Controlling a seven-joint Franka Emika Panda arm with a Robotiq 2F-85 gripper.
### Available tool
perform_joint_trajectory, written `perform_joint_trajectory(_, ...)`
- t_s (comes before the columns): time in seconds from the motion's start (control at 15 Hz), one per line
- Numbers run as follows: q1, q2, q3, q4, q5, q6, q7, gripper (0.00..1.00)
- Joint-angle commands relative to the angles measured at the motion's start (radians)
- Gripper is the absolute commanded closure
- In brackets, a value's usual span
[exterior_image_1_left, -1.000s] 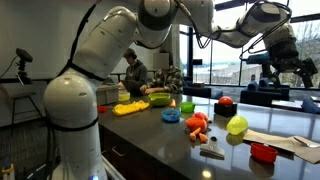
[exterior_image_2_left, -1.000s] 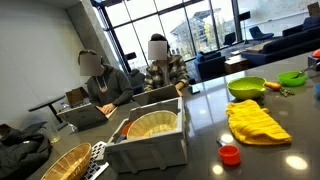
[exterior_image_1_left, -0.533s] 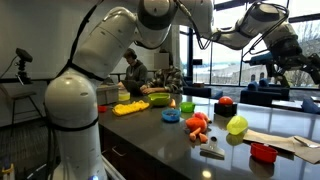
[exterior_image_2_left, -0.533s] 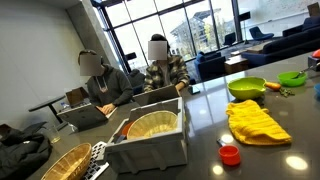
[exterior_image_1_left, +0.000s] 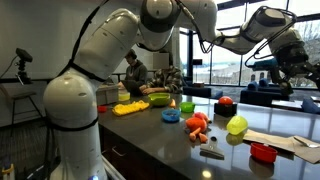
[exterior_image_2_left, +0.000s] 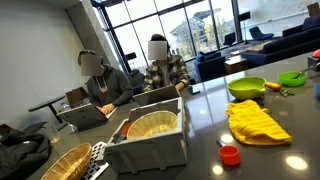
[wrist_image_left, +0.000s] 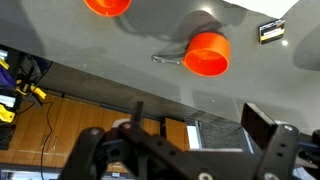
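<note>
The white arm (exterior_image_1_left: 95, 60) filled most of an exterior view, rising from its base and reaching across high above the dark counter (exterior_image_1_left: 150, 135). In an exterior view a grey bin (exterior_image_2_left: 150, 148) stood toward one end of the counter with a wicker bowl (exterior_image_2_left: 153, 124) set inside it. A wicker basket (exterior_image_2_left: 60, 163) lay lower down beside the bin, and whether the counter carried it could not be told. A yellow cloth (exterior_image_2_left: 255, 122) lay crumpled near the middle of the counter, apart from the bin, and a green bowl (exterior_image_2_left: 247, 87) sat beyond it toward the far edge. The hand (exterior_image_1_left: 296, 70) hung well above the counter's other end, touching nothing. In the wrist view its fingers (wrist_image_left: 262, 125) stood wide apart with nothing between them. On the counter below were a yellow-green ball (exterior_image_1_left: 237, 125), a red round thing (exterior_image_1_left: 226, 103) farther back, an orange toy (exterior_image_1_left: 198, 125) and a small blue bowl (exterior_image_1_left: 171, 115). The red pot (wrist_image_left: 207, 53), the thing nearest beneath the hand, stood upright and empty close to the counter's near edge, its thin handle sticking out sideways. A second orange-red round thing (wrist_image_left: 107, 5) lay near it, cut off by the top of the wrist view. A small dark block (wrist_image_left: 271, 31) lay just beside the pot on its other side, not touching it.
</note>
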Motion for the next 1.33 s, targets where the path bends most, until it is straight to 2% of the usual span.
perform_joint_trajectory(0.0, -0.006, 0.005, 0.018, 0.013, 0.012, -0.059, -0.080, 0.00)
perform_joint_trajectory(0.33, 0.042, 0.011, 0.029, -0.031, -0.062, -0.140, -0.237, 0.00)
perform_joint_trajectory(0.6, 0.061, 0.024, 0.027, -0.026, -0.090, -0.169, -0.281, 0.00)
perform_joint_trajectory(0.87, 0.043, 0.045, 0.022, 0.007, -0.077, -0.205, -0.297, 0.00)
perform_joint_trajectory(1.27, 0.011, -0.030, 0.025, -0.009, -0.003, -0.019, -0.147, 0.00)
